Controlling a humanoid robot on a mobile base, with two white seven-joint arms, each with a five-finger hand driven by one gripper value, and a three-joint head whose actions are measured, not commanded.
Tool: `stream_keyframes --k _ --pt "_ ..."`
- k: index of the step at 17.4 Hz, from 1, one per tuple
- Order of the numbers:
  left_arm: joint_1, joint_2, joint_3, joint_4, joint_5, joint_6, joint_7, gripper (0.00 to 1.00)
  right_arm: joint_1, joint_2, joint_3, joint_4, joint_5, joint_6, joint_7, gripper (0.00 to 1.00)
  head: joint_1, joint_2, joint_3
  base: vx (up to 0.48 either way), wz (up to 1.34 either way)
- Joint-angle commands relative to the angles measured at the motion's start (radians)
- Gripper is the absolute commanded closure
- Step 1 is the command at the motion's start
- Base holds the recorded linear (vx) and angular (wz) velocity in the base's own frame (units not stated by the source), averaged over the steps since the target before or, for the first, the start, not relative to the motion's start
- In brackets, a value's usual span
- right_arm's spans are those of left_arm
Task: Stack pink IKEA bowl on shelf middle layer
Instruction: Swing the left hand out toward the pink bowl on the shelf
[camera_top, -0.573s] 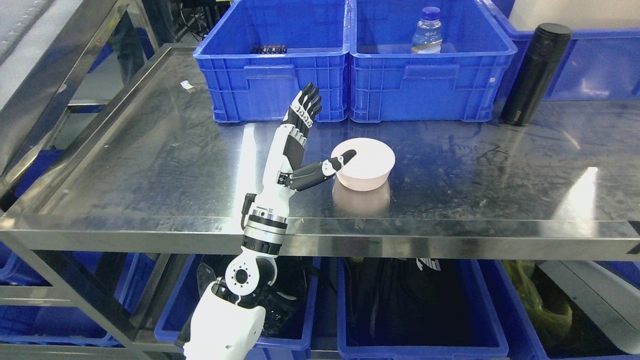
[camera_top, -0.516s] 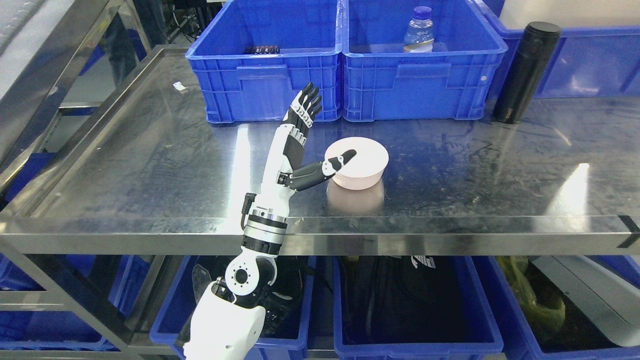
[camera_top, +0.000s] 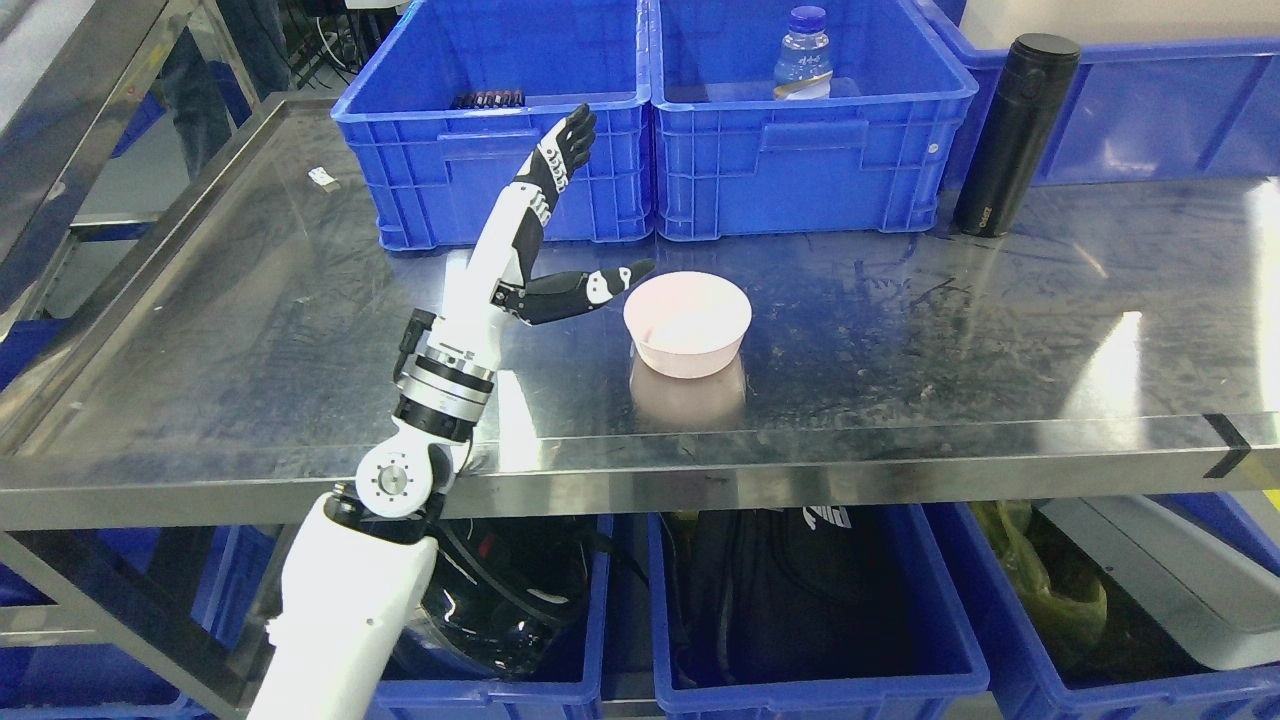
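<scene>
A pink bowl (camera_top: 688, 323) sits upright on the steel shelf surface (camera_top: 900, 340), near its front edge. My left hand (camera_top: 590, 215) is raised just left of the bowl, fingers (camera_top: 562, 152) stretched straight up and thumb pointing toward the bowl's rim. The thumb tip is close to the rim but apart from it. The hand holds nothing. The left arm rises from the lower left, crossing the shelf's front lip. The right arm does not show.
Two blue crates (camera_top: 500, 140) (camera_top: 800, 140) stand at the back of the shelf, one holding a water bottle (camera_top: 800, 55). A black flask (camera_top: 1012, 135) stands at the back right. Blue bins (camera_top: 800, 620) with dark items fill the layer below.
The left hand has drawn back to the left and upward, its thumb coming off the bowl's top. The camera has also shifted, so the whole scene sits further left.
</scene>
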Motion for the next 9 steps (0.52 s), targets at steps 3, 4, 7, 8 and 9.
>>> stream_keyframes --k 3,4,7,8,9 --pt "-0.294 0.402 0.023 0.002 -0.26 -0.017 -0.569 0.08 0.003 -0.017 0.0 -0.017 0.0 0.0 -0.001 0.0 0.0 0.0 0.0 0.002 -0.01" --pt "-0.313 0.351 -0.009 0.003 -0.296 -0.011 -0.575 0.08 0.003 -0.017 0.0 -0.017 0.0 0.0 -0.001 0.0 0.0 0.0 0.0 -0.001 0.02" --pt "-0.284 0.19 -0.101 0.005 -0.352 -0.023 -0.618 0.01 0.003 -0.017 0.0 -0.017 0.0 0.0 -0.001 0.0 0.0 0.0 0.0 -0.003 0.03" --pt "-0.289 0.124 -0.11 0.005 -0.429 0.001 -0.7 0.01 0.003 -0.017 0.0 -0.017 0.0 0.0 -0.001 0.0 0.0 0.0 0.0 0.0 0.0" --pt "-0.298 0.089 -0.112 0.009 -0.492 0.034 -0.754 0.01 0.003 -0.017 0.0 -0.017 0.0 0.0 -0.001 0.0 0.0 0.0 0.0 0.0 0.0"
